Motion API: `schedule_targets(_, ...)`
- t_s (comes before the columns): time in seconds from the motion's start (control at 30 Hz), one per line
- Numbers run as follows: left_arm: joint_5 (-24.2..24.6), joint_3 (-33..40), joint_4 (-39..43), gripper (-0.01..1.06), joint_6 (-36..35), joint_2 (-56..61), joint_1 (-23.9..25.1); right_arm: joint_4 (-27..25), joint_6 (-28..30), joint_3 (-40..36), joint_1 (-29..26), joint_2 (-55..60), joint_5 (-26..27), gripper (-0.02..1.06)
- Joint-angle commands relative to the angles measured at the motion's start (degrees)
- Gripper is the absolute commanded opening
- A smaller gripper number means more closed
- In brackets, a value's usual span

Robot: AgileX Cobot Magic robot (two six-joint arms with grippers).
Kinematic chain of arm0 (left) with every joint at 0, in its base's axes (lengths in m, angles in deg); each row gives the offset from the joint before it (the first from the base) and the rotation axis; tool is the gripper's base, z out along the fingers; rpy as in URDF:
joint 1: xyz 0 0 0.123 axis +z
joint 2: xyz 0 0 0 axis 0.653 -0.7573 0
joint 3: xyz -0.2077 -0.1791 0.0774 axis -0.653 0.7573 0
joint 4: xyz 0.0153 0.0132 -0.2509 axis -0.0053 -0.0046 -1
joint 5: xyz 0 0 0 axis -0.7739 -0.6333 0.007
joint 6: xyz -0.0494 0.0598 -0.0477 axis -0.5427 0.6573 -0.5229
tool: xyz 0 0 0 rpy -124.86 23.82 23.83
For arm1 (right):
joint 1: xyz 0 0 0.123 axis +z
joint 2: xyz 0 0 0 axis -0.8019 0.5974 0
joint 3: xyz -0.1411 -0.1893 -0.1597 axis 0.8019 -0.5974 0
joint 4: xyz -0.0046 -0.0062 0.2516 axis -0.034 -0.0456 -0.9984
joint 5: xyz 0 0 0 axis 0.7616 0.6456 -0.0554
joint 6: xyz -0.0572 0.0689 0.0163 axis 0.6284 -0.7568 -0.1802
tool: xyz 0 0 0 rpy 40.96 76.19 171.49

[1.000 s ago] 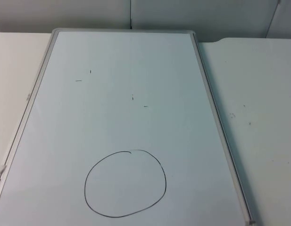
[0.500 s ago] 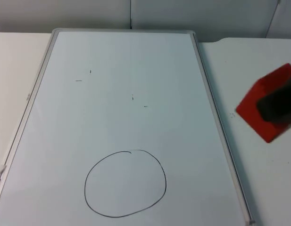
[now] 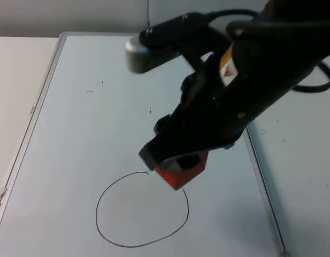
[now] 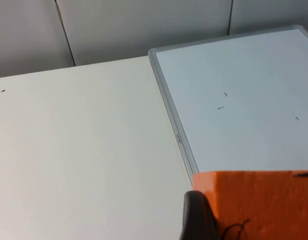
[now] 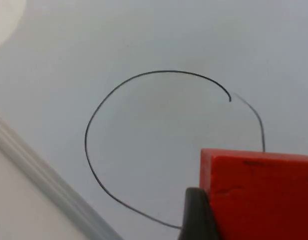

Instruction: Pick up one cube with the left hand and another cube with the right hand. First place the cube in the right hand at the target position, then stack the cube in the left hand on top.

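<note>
The red cube [image 3: 181, 172] is pinched in the right hand [image 3: 178, 167] over the drawn circle [image 3: 142, 209] to be set down first, while the orange cube [image 4: 258, 205] is kept pinched in the left hand [image 4: 203, 220] near the whiteboard's [image 4: 233, 100] edge for stacking afterwards.

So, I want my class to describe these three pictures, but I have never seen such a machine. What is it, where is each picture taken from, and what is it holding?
It is a robot with two black arms at a white table; each arm ends in a two-finger tool. One picture looks down from a fixed camera above. The other two come from cameras on the arms' wrists, looking along each tool.

On the table lies a whiteboard with a hand-drawn circle, the spot where the cubes should be stacked.

From above, the right tool hangs over the circle's upper right edge, shut on a red cube. Its wrist picture shows that cube in front of the circle.

The left tool, in its own wrist picture, is shut on an orange cube, near the whiteboard's corner.
</note>
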Motion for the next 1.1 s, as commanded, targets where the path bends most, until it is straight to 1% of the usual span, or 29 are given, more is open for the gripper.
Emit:
schedule_targets(0.0, -1.31, 0.12, 0.10, 0.00, -0.01, 0.35, -0.47, 0.85, -1.37, 0.85, 0.48, 2.30, 2.87, 0.00)
schedule_targets(0.03, -1.31, 0.12, 0.22, 0.00, -0.01, 0.35, -0.47, 0.85, -2.25, 0.85, 0.48, 4.91, 4.82, 0.00)
schedule_targets(0.23, -1.31, 0.12, 0.32, 0.00, -0.01, 0.35, -0.47, 0.95, -3.21, 0.85, 0.48, 11.38, 8.64, 0.00)
schedule_targets(0.27, -1.31, 0.12, 0.32, 0.00, -0.01, 0.35, -0.47, 0.95, -3.21, 0.85, 0.48, 11.38, 8.64, 0.00)
schedule_targets(0.3, -1.31, 0.12, 0.32, 0.00, -0.01, 0.35, -0.47, 0.95, -3.21, 0.85, 0.88, 12.42, 10.24, 0.00)
schedule_targets(0.37, -1.31, 0.12, 0.32, 0.00, -0.01, 0.35, -0.47, 0.67, -3.38, 0.85, 1.44, 13.58, 11.83, 0.00)
schedule_targets(0.5, -1.42, 0.12, 0.30, 0.00, -0.01, 0.35, -0.47, 0.52, -3.69, 0.97, 2.70, 14.97, 12.96, 0.00)
schedule_targets(0.57, -1.42, 0.12, 0.30, 0.00, -0.01, 0.35, -0.47, 0.34, -3.69, 1.10, 2.82, 15.48, 13.08, 0.00)
schedule_targets(0.7, -1.42, 0.12, 0.30, 0.00, -0.01, 0.35, -0.47, 0.33, -3.81, 2.71, 3.26, 16.83, 10.74, 0.00)
schedule_targets(0.87, -1.42, 0.12, 0.30, 0.00, -0.01, 0.35, -0.47, 0.33, -3.81, 2.79, 3.26, 16.72, 9.70, 0.00)
schedule_targets(0.9, -1.42, 0.12, 0.30, 0.00, -0.01, 0.35, -0.47, 0.33, -3.81, 2.86, 3.26, 16.72, 8.28, 0.00)
schedule_targets(0.97, -1.42, 0.12, 0.30, 0.00, -0.01, 0.35, -0.47, 0.33, -3.81, 2.86, 3.26, 16.72, 7.06, 0.00)
schedule_targets(1.07, -1.42, 0.12, 0.30, 0.00, -0.01, 0.35, -0.47, 0.33, -3.70, 2.86, 3.26, 16.72, 6.65, 0.00)
